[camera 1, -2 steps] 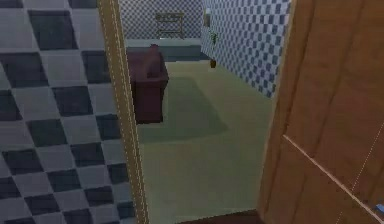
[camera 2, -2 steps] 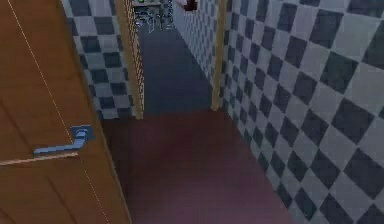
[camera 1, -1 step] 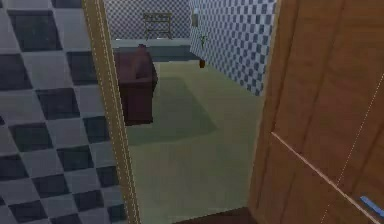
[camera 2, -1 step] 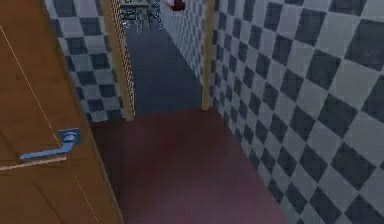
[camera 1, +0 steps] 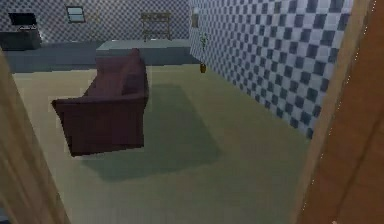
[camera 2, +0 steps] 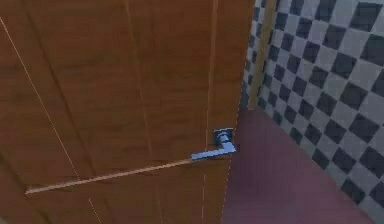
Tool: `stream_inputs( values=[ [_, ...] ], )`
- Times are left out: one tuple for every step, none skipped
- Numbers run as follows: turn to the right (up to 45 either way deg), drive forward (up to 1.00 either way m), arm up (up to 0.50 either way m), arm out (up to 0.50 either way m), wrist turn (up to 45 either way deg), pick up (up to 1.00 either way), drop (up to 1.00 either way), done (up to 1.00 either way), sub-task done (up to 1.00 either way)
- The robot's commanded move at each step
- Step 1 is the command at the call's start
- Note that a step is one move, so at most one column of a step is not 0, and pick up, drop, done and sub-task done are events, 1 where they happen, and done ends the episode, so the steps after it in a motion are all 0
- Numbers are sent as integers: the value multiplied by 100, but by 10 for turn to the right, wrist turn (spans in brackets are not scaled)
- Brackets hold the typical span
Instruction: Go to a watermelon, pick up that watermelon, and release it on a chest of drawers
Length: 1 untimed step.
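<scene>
Evidently mid-doorway: wooden door [camera 2: 110,90] with lever handle [camera 2: 207,153] close alongside, so passage lies ahead; sofa [camera 1: 105,100] sits mid-floor, freer route likely along checkered wall [camera 1: 270,50]; gripper state: cannot tell

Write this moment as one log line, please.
at: doorway | ahead: maroon sofa, checkered wall | side: wooden door, metal handle | likely stage: searching
</scene>
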Motion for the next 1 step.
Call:
stream_inputs(
  values=[
    [120,0,0,0,0,0,0,0,0]
  ],
)
